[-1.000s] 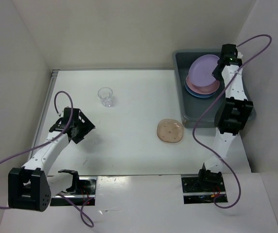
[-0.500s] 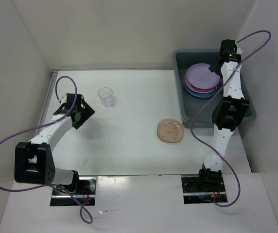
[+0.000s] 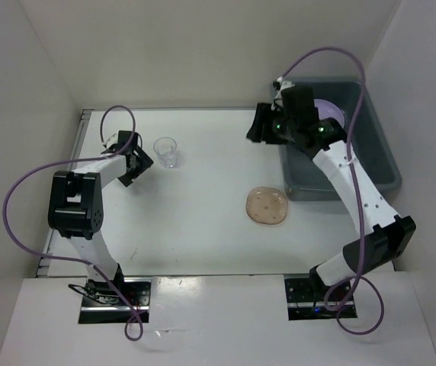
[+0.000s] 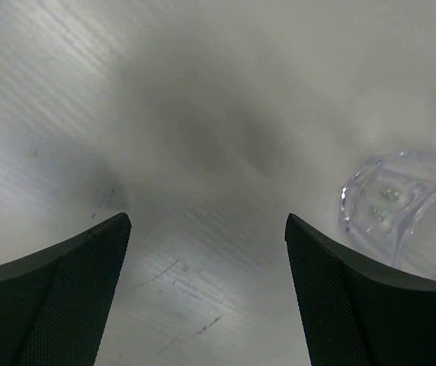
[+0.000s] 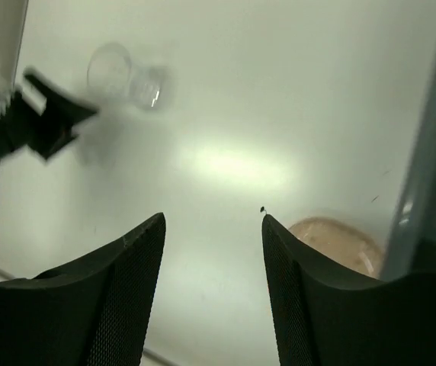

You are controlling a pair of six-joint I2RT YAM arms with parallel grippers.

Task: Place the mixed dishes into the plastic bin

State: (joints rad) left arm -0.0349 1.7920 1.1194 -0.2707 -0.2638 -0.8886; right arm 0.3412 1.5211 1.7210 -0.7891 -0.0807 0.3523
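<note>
Here the left gripper (image 3: pixel 138 162) sits low over the white table (image 3: pixel 203 229), close to the far-left corner. Its jaws stand wide apart with only bare tabletop between them. The small clear cup (image 3: pixel 165 152) stands upright just beside it, toward the middle of the table. In the left wrist view the cup lies off to the side of one finger rather than in the gap. Whether that finger touches it I cannot tell.

The grey-blue plastic bin (image 3: pixel 332 188) fills the far-right corner of the table. A purple plate (image 3: pixel 331 110) shows inside it near the far wall, mostly hidden behind the right arm. What lies under that plate cannot be made out.

The right gripper (image 3: pixel 261 128) hangs above the table just outside the bin's left wall, near the bin's far-left corner. Its fingers are spread and hold nothing. The right wrist view shows only tabletop through the gap.

The brownish translucent squarish plate (image 3: pixel 267 206) lies flat on the table, right of the middle. It is just beside the bin's near-left corner and outside the bin, well apart from both grippers.
</note>
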